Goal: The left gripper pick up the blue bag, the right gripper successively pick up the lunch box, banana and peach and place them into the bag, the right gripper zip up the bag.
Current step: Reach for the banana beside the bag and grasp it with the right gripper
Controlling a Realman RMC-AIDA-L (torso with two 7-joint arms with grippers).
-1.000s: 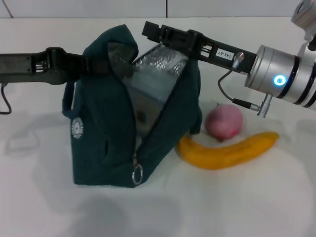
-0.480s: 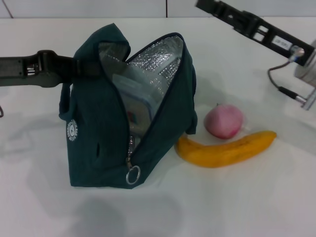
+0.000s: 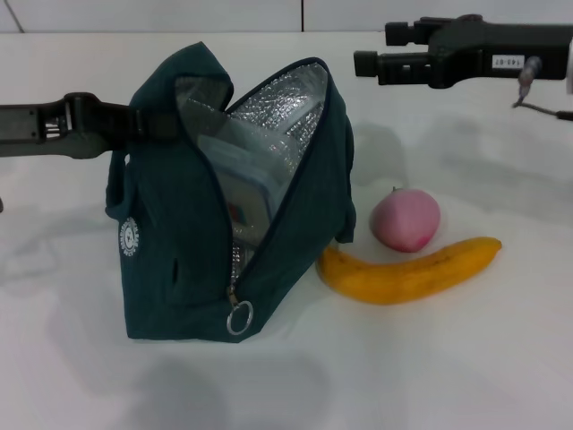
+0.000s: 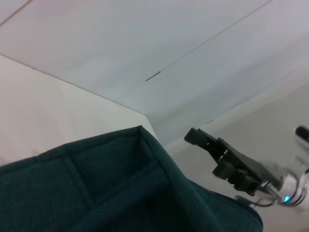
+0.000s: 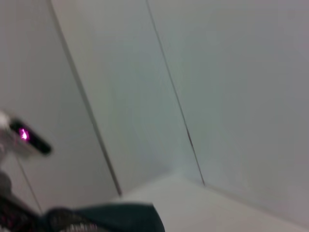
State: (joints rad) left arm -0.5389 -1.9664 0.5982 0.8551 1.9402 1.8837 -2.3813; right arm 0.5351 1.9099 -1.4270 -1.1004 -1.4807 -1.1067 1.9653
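The blue bag (image 3: 179,260) stands open at the left of centre on the white table, showing its foil lining. The lunch box (image 3: 235,184) stands inside it, partly hidden by the bag's wall. My left gripper (image 3: 134,123) comes in from the left and is shut on the bag's side by its mouth, holding the top up. The bag's fabric fills the lower part of the left wrist view (image 4: 120,193). My right gripper (image 3: 374,52) is open and empty, up in the air to the right of the bag's mouth. The peach (image 3: 406,219) and the banana (image 3: 412,269) lie on the table right of the bag.
The zipper's ring pull (image 3: 238,318) hangs low at the bag's front corner. The banana's near end almost touches the bag's foot. A white wall stands behind the table. The right wrist view shows mostly wall and a strip of the bag's edge (image 5: 111,217).
My right gripper has drawn out of the bag's mouth and moved to the right, empty. The lunch box stays in the bag. The left gripper keeps its hold.
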